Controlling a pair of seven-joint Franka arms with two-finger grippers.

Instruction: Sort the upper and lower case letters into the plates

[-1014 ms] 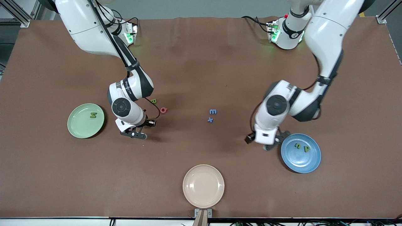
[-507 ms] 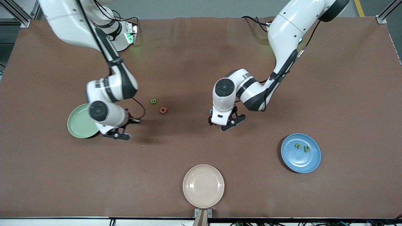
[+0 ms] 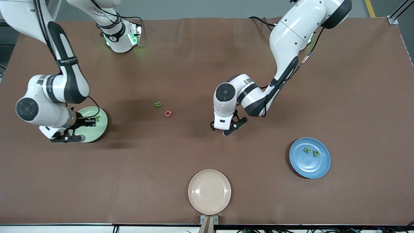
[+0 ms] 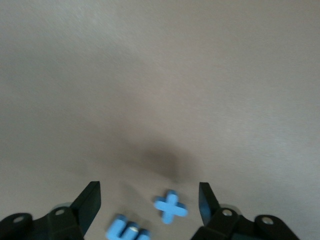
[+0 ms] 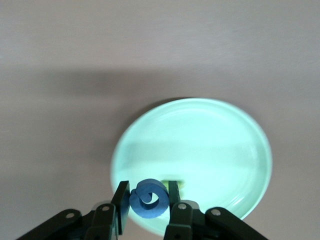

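Note:
My right gripper (image 3: 64, 136) is shut on a dark blue round letter (image 5: 148, 199) and holds it over the edge of the mint green plate (image 3: 94, 132), which also shows in the right wrist view (image 5: 210, 145). A green letter (image 5: 176, 184) lies in that plate. My left gripper (image 3: 224, 127) is open, low over a light blue x (image 4: 171, 207) and a light blue m (image 4: 127, 231); the x lies between its jaws. The blue plate (image 3: 304, 165) holds two green letters (image 3: 311, 151). A green B (image 3: 157, 104) and a red letter (image 3: 168, 113) lie mid-table.
A beige plate (image 3: 209, 191) sits at the table edge nearest the front camera, between the two other plates. The left arm's hand hides the blue m and x in the front view.
The right arm swung from mid-table to the green plate with its letter. The left arm moved from the blue plate to over the blue m and x, then settled slightly.

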